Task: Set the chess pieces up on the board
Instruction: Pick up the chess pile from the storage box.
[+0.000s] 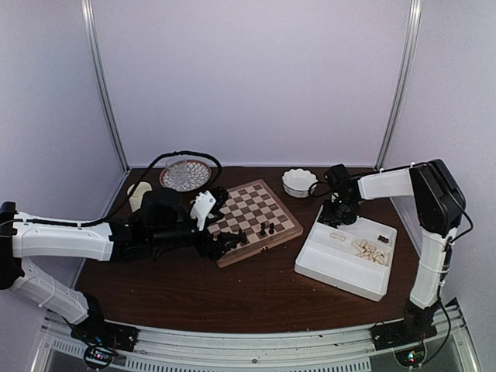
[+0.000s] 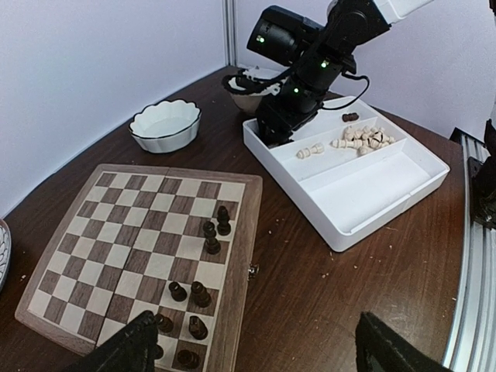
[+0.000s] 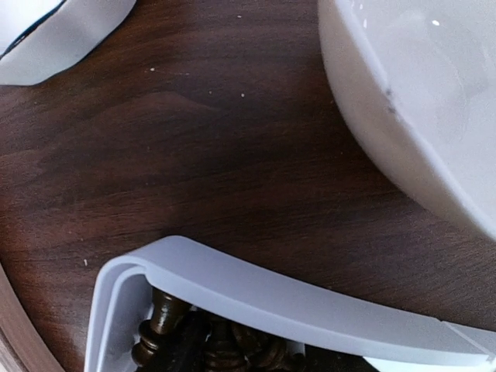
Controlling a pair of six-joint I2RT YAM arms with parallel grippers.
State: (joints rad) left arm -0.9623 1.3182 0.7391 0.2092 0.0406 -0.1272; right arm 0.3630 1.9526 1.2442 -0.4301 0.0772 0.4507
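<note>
Top external, then the wrists. Shows a dark wooden table (image 1: 194, 294) carrying everything. Shows the left arm (image 1: 62, 240) stretched low across the table from the left, and the right arm (image 1: 434, 201) bent over from the right.

Finds a white divided tray (image 1: 333, 267) on the right half, set at an angle. Finds the board (image 1: 260, 203) left of centre, lying flat, also turned at an angle and close beside the tray. Picks out a patterned plate (image 1: 184, 174) behind the board and a white scalloped bowl (image 1: 298, 182) near the tray's far corner.

Puts the left gripper (image 1: 223, 244) over the board's near-left corner. From the left wrist, shows its fingers (image 2: 128, 353) spread wide above the board's near edge.

Puts the right gripper (image 1: 339, 215) down at the tray's far-left compartment. Cannot tell from any view whether its jaws stand parted or pinch something. From the right wrist, gives only the tray's curved corner wall, with dark turned pieces (image 3: 159, 318) crowded behind it, and a white rounded wall (image 3: 418, 101) just beyond.

Counts about seven dark chess pieces (image 2: 211, 238) upright on the board, gathered along the side nearest the tray and toward the near corner. Finds pale pieces (image 2: 364, 138) heaped in a far compartment of the tray, a lone pale piece (image 2: 310, 151) lying just beside them, and a small dark piece (image 2: 350, 117) behind the heap.
</note>
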